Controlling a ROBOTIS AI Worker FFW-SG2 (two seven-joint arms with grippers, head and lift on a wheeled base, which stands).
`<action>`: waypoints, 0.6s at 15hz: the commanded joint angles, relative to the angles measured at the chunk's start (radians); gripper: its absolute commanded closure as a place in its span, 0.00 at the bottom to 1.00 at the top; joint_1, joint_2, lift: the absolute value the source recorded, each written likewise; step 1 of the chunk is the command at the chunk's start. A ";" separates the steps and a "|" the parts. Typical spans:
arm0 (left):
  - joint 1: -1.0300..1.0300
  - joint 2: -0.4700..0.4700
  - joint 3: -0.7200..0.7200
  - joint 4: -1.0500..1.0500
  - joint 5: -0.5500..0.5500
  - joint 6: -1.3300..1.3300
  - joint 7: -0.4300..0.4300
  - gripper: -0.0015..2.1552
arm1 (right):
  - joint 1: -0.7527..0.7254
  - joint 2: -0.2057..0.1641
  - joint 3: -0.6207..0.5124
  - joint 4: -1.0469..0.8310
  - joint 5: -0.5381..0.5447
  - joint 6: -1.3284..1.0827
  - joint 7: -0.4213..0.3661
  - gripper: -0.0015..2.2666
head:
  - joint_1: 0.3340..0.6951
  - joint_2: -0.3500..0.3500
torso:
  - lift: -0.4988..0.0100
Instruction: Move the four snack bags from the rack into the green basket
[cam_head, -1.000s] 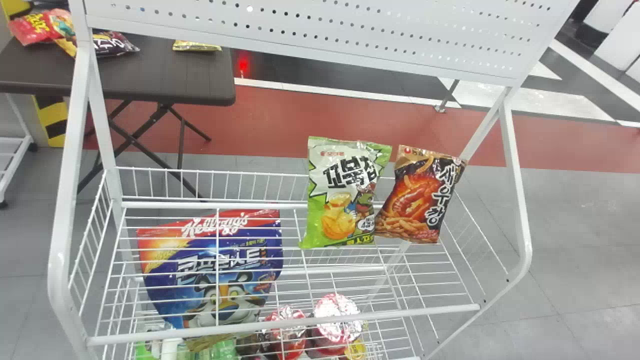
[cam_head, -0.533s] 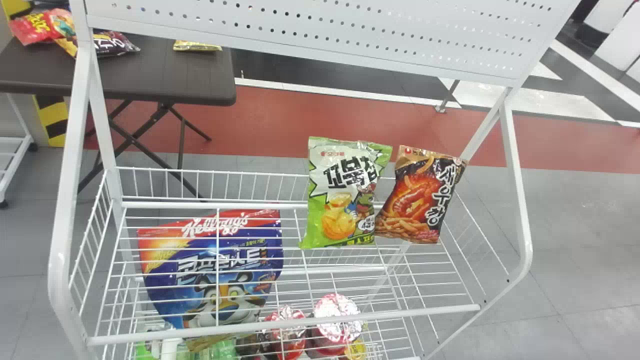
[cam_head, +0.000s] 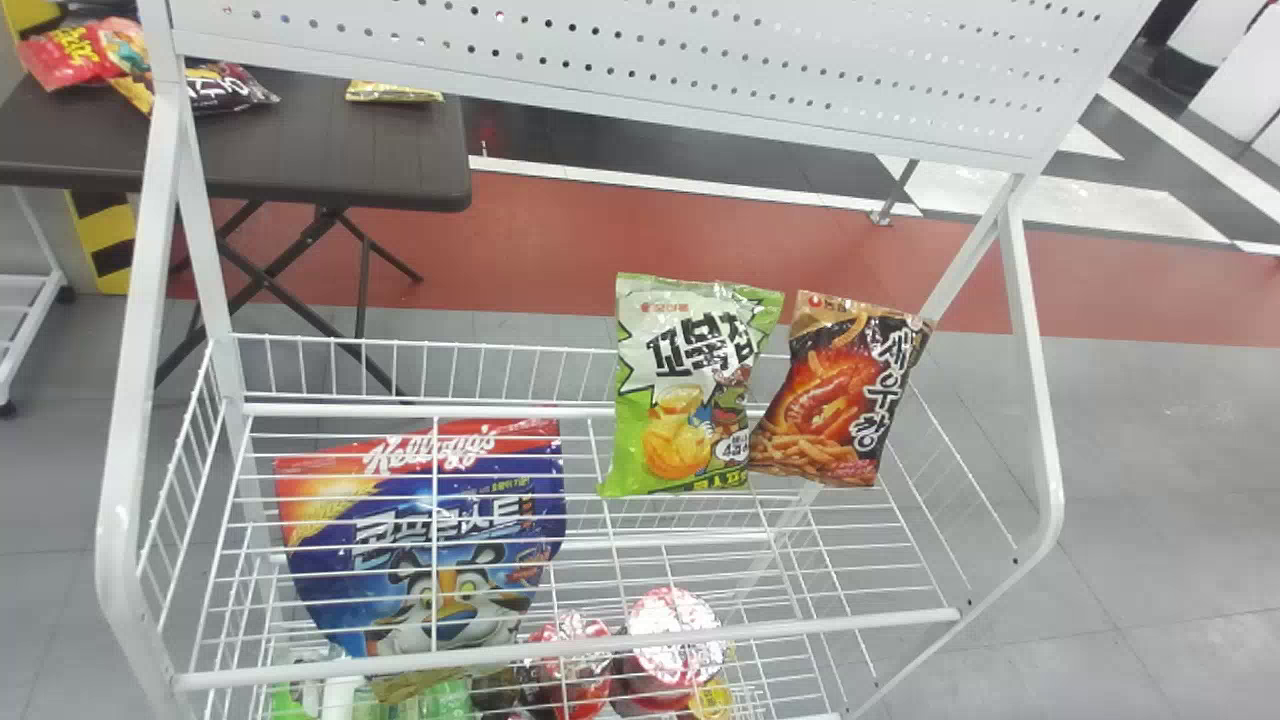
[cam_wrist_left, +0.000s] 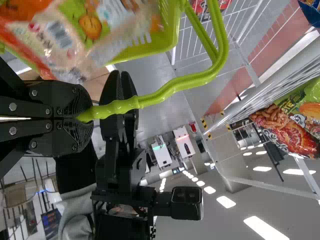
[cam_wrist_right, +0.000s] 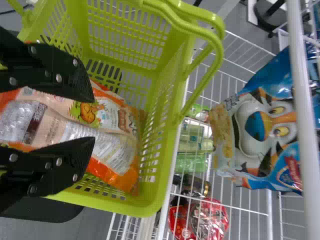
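On the upper shelf (cam_head: 560, 648), two snack bags (cam_head: 685, 385)

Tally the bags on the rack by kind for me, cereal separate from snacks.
Snack bags: 2 (green-and-white bag, black-and-orange bag)
Cereal bag: 1
Total: 3 bags

The left gripper (cam_wrist_left: 86, 116) looks closed; the right gripper's (cam_wrist_right: 94, 118) fingers stand apart.
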 joint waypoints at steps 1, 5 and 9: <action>-0.002 -0.001 0.000 -0.001 -0.001 -0.001 0.000 0.94 | 0.015 0.003 -0.035 -0.028 -0.020 -0.070 -0.002 0.02 | 1.00 0.00 | 0.98; 0.001 0.000 -0.002 -0.002 -0.001 -0.001 -0.002 0.94 | -0.004 0.029 -0.117 -0.053 -0.064 -0.408 -0.058 0.02 | 1.00 0.00 | 0.98; 0.009 0.000 -0.005 -0.013 -0.003 -0.001 -0.003 0.94 | -0.176 0.068 -0.159 0.004 -0.083 -0.586 -0.164 0.03 | 1.00 0.00 | 0.98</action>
